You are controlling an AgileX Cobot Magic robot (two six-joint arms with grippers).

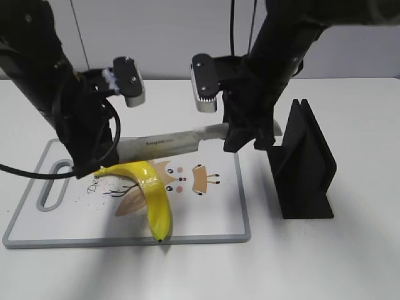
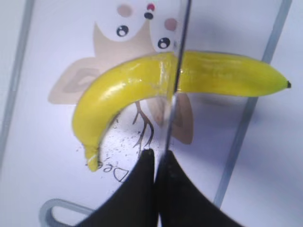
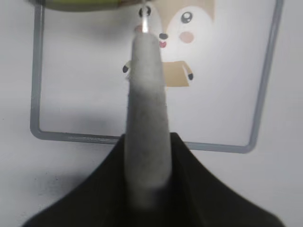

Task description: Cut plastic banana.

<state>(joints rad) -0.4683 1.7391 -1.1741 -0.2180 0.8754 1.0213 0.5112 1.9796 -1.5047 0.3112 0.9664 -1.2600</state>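
The plastic banana (image 1: 153,194) lies on the white cutting board (image 1: 212,219), stem to the left, dark tip toward the front edge. A knife (image 1: 169,142) is held level just above it. My right gripper (image 1: 250,140) is shut on its grey handle (image 3: 147,109). My left gripper (image 1: 101,162) is shut on the blade's tip end. In the left wrist view the thin blade (image 2: 177,61) runs out from the jaws (image 2: 158,153) and crosses the banana (image 2: 142,80) at its middle seam. The right wrist view shows only the banana's edge (image 3: 75,4) at the top.
A black knife block (image 1: 303,165) stands on the table right of the board. The board has a grey rim (image 3: 71,135), a handle slot (image 1: 55,184) at its left end and a deer print (image 2: 142,28) in the middle.
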